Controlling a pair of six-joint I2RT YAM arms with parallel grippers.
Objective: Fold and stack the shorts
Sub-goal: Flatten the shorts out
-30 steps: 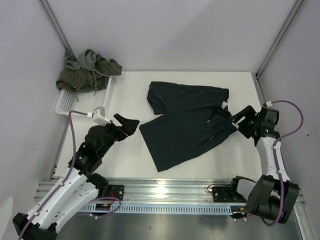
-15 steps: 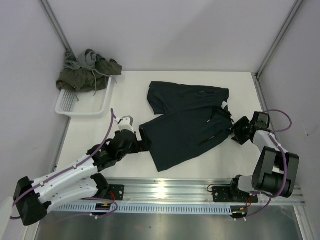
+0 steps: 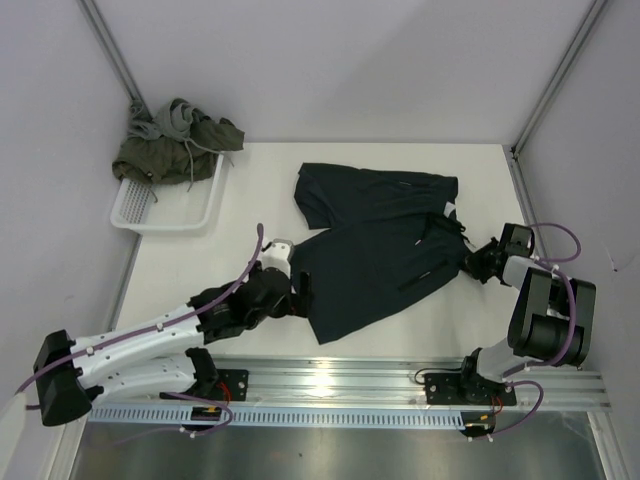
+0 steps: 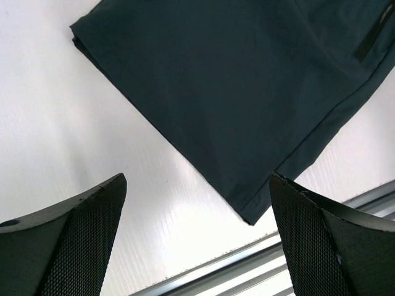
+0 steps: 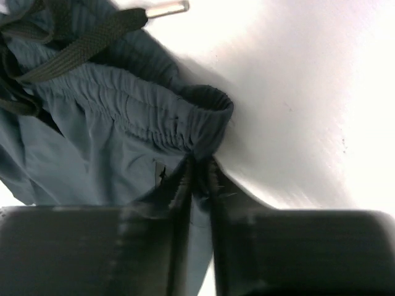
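Dark navy shorts (image 3: 380,240) lie spread flat on the white table, waistband to the right. My left gripper (image 3: 300,293) is low at the left edge of the near leg, open; in the left wrist view its fingers (image 4: 92,209) straddle the hem corner of the navy shorts (image 4: 247,92) without touching it. My right gripper (image 3: 478,262) is shut on the gathered waistband (image 5: 154,117) at the shorts' right end, the cloth pinched between its fingertips (image 5: 199,161). A drawstring (image 5: 80,43) lies loose nearby. Olive green shorts (image 3: 150,160) and light grey shorts (image 3: 175,120) are heaped at the back left.
A white mesh basket (image 3: 165,205) stands at the back left, the heap of shorts over its far end. A metal rail (image 3: 350,375) runs along the table's near edge, close under the left gripper. Frame posts rise at both back corners.
The left arm has stretched out low and rightward to the near leg's hem. The right gripper dropped to the waistband and closed on it.
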